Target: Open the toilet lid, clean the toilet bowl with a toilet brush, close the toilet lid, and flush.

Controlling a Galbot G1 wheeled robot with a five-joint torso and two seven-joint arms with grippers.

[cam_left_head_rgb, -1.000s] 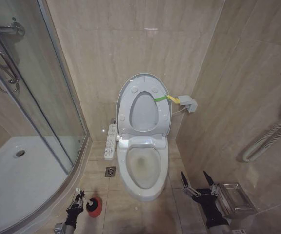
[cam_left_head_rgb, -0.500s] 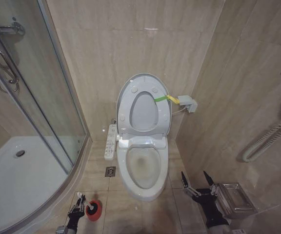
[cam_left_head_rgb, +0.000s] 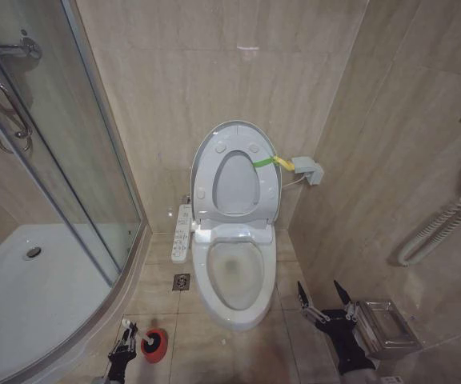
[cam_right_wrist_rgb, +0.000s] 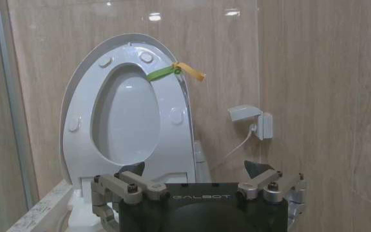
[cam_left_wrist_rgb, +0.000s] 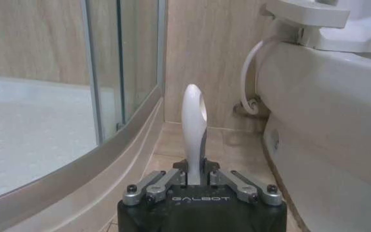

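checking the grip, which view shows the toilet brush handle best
The left wrist view: the white toilet brush handle stands upright, clamped in the left end effector. The head view shows it tiny beside its red holder. The right wrist view faces the raised toilet lid.

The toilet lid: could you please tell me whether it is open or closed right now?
Open. The toilet lid stands raised against the back wall, its underside facing forward, and the toilet bowl below lies uncovered.
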